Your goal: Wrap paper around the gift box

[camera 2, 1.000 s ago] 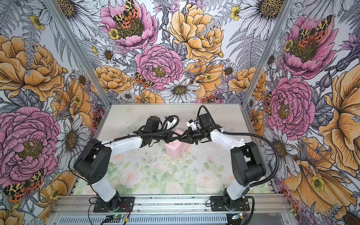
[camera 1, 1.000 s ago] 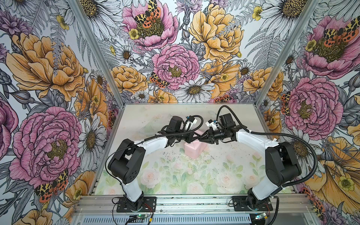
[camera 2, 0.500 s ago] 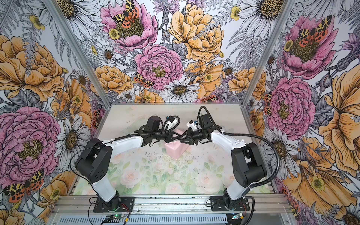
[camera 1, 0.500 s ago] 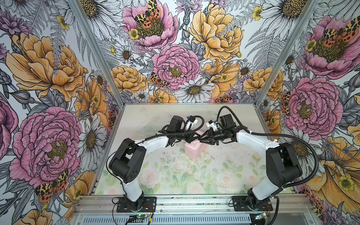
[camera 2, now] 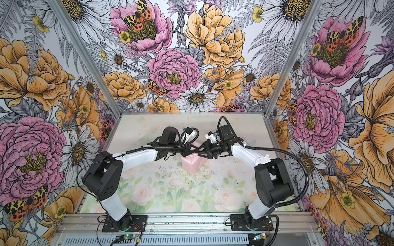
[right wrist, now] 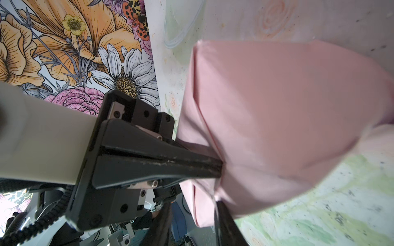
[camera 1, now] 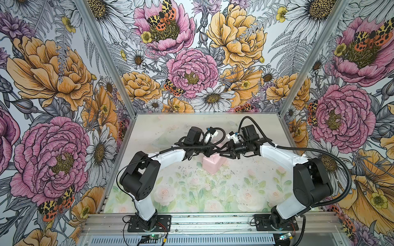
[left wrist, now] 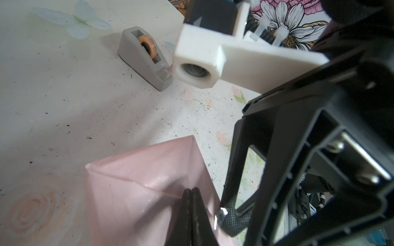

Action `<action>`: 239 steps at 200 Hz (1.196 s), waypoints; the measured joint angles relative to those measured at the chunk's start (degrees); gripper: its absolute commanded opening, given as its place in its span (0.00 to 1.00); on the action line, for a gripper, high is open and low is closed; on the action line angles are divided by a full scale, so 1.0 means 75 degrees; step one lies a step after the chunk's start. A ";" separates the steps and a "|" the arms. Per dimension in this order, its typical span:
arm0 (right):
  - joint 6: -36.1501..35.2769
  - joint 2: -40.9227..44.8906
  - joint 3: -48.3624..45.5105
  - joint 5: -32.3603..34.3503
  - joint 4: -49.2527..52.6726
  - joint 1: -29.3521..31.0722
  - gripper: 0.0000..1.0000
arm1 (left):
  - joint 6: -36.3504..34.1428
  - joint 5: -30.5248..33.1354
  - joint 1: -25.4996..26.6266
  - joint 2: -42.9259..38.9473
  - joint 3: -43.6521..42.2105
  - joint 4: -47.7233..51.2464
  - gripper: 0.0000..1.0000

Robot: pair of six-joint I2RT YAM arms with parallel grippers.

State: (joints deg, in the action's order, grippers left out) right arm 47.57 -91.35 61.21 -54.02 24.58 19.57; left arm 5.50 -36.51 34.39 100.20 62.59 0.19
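The paper (camera 1: 211,165) is folded round a small parcel in both top views, pale pink face outward, mid-table between the arms. The gift box is hidden under it. My left gripper (left wrist: 191,190) is shut, and its tips press into a fold of the paper (left wrist: 136,191); nothing shows between the fingers. My right gripper (right wrist: 191,210) faces it from the other side and is open. A loose flap of the paper (right wrist: 277,110) hangs between its fingers (right wrist: 226,223). Both grippers meet over the parcel's far side, left gripper (camera 1: 214,149) and right gripper (camera 1: 222,153).
A grey tape dispenser (left wrist: 145,57) with an orange roll stands on the table beyond the parcel. The floral table mat (camera 1: 191,191) lies between the arm bases. Patterned walls (camera 1: 64,85) close in the left, right and back.
My right gripper's jaws have spread apart. The left gripper has stayed shut against the paper. Both arms and the parcel have barely moved.
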 measured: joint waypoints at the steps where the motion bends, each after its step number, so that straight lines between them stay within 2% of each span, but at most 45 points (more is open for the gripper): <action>1: 0.0000 0.0003 0.0000 0.0000 0.0000 0.0000 0.38 | 0.0000 0.0000 0.0000 0.0000 0.0000 0.0003 0.00; 163: -0.0329 0.0119 0.0382 0.1061 0.1565 0.0000 0.40 | -0.0137 0.0064 0.0020 0.0000 0.0006 -0.0003 0.00; 191: -0.0382 0.0111 0.0589 0.1099 0.1667 0.0000 0.43 | -0.0137 0.0064 0.0020 0.0000 0.0006 -0.0003 0.00; 207: -0.0449 0.0064 0.0749 0.1125 0.1664 0.0000 0.48 | -0.0137 0.0067 0.0020 0.0000 0.0006 -0.0006 0.00; 239: -0.0571 -0.0152 0.0941 0.1274 0.1682 0.0000 0.48 | -0.0137 0.0067 0.0020 0.0000 0.0006 -0.0006 0.00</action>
State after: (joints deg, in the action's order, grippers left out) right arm 43.29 -92.49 68.27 -44.47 37.19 19.57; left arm 4.47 -36.01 34.54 100.20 62.63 0.14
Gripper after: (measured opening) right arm 0.479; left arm 0.040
